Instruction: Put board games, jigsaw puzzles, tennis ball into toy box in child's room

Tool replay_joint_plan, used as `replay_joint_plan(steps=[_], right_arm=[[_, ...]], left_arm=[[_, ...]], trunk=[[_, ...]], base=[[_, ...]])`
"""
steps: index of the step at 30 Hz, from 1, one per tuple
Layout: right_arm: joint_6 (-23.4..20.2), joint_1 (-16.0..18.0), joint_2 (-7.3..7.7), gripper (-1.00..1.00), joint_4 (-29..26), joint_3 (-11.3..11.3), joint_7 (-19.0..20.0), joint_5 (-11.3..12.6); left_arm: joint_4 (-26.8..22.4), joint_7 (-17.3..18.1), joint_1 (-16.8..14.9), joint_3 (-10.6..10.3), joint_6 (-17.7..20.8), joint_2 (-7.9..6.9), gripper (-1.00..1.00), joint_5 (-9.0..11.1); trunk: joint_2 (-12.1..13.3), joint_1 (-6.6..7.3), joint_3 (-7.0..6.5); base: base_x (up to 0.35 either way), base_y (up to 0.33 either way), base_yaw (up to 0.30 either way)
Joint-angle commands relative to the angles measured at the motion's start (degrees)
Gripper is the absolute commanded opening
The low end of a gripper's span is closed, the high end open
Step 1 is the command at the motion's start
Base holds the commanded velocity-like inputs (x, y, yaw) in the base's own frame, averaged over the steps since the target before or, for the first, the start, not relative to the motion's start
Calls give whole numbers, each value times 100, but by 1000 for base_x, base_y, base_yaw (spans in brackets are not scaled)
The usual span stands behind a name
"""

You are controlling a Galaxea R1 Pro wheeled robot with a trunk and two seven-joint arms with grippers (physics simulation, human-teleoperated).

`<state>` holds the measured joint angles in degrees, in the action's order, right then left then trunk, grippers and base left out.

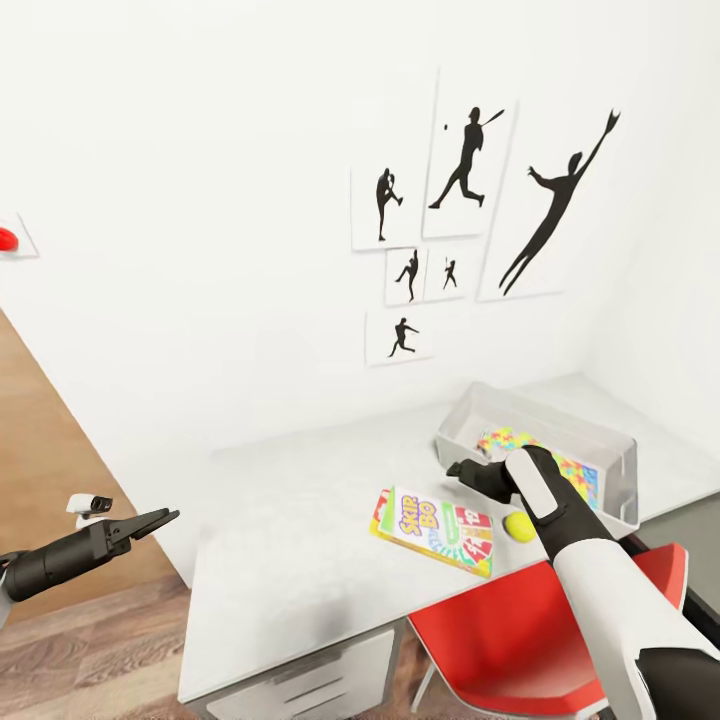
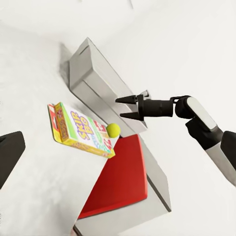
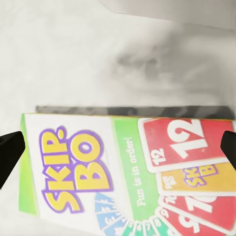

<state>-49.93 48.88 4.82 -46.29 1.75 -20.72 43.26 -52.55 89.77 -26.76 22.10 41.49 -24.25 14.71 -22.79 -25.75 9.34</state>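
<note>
A Skip-Bo board game [image 1: 435, 528] lies flat on the pale table [image 1: 290, 520], and the tennis ball [image 1: 519, 526] rests beside its right end. Behind them stands the grey toy box [image 1: 610, 440] with a jigsaw puzzle [image 1: 503, 440] inside, partly hidden by my right arm. My right gripper [image 1: 462, 470] hovers open above the board game [image 3: 123, 167], between it and the toy box's near wall; its fingertips [image 3: 10, 152] stand wide apart with nothing between them. In the left wrist view it [image 2: 124, 107] hangs open over the ball [image 2: 113, 130]. My left gripper [image 1: 160, 520] is open, off the table's left end.
A red chair [image 1: 500, 640] is tucked under the table's front edge, below my right arm. White drawer fronts [image 1: 310, 680] sit under the tabletop. Black athlete silhouette pictures [image 1: 470, 170] hang on the wall behind. Wood floor [image 1: 60, 640] lies to the left.
</note>
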Motion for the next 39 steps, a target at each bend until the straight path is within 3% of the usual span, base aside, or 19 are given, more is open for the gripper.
replay_joint_plan(steps=[1,11,27,39], right_arm=[[-8,7,6,100,-5,18,-55,60],[-8,71,41,100,13,18,-61,60],[-16,78,344,100,21,18,-64,67],[-25,78,363,100,24,18,-60,68]], left_arm=[[-1,23,-4,1,61,-1,100,-3],[-1,23,-4,3,61,-1,100,-4],[-1,23,-4,5,61,-1,100,-6],[-1,23,-4,5,61,-1,100,-6]], trunk=[[-13,-3,22],[-13,-3,116],[-13,-3,266],[-13,-3,379]], base=[[0,0,0],[0,0,0],[0,0,0],[0,0,0]])
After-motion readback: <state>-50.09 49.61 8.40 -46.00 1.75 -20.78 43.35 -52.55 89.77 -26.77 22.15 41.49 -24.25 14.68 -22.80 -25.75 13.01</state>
